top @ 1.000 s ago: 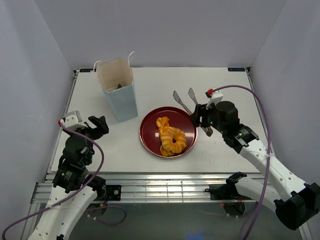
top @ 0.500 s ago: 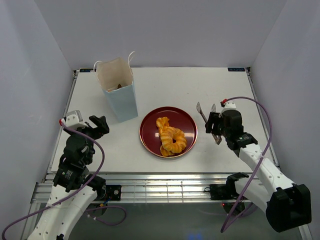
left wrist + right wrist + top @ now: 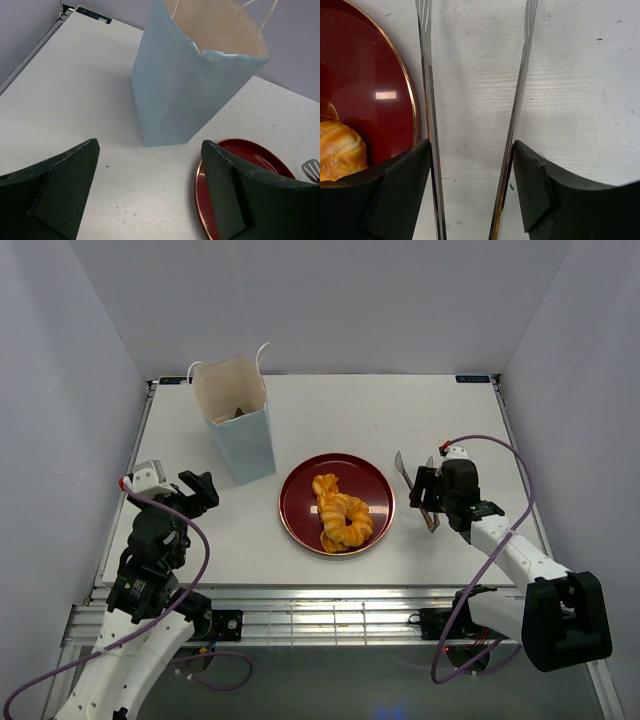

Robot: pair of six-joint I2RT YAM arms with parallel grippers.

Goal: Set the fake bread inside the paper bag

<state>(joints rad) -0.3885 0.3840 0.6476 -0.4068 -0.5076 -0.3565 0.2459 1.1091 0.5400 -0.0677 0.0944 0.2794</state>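
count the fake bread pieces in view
3: a twisted piece and a ring touching on the plate, one dark piece in the paper bag; more may hide there.

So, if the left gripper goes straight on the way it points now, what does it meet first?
Probably the bag, standing straight ahead of the left gripper; if it points downward, the table could come first.
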